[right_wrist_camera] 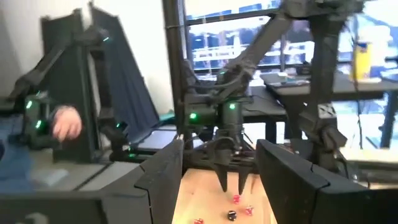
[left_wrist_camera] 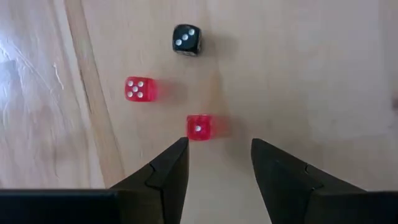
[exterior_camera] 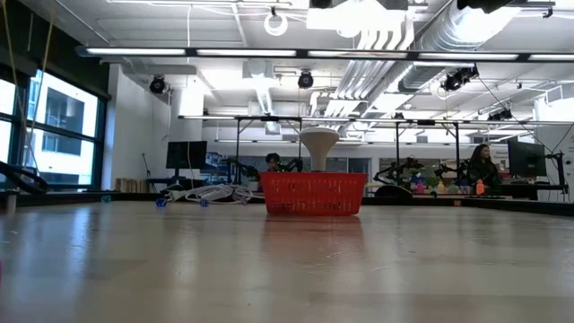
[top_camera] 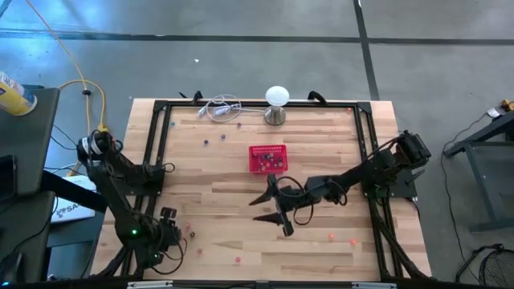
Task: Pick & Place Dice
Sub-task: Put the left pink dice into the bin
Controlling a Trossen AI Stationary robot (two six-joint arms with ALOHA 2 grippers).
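Between dice [left_wrist_camera: 199, 127] and basket [top_camera: 267, 158]: right gripper [top_camera: 277, 210].

The pale wooden table [top_camera: 321, 156] carries a red mesh basket [top_camera: 267, 158] near its middle, a white ball lamp [top_camera: 276, 104] and a coiled white cable [top_camera: 218, 107] along the far edge. Tiny dice [top_camera: 330, 236] lie scattered (mostly toward the near edge); their colours are red or pink, black and blue.
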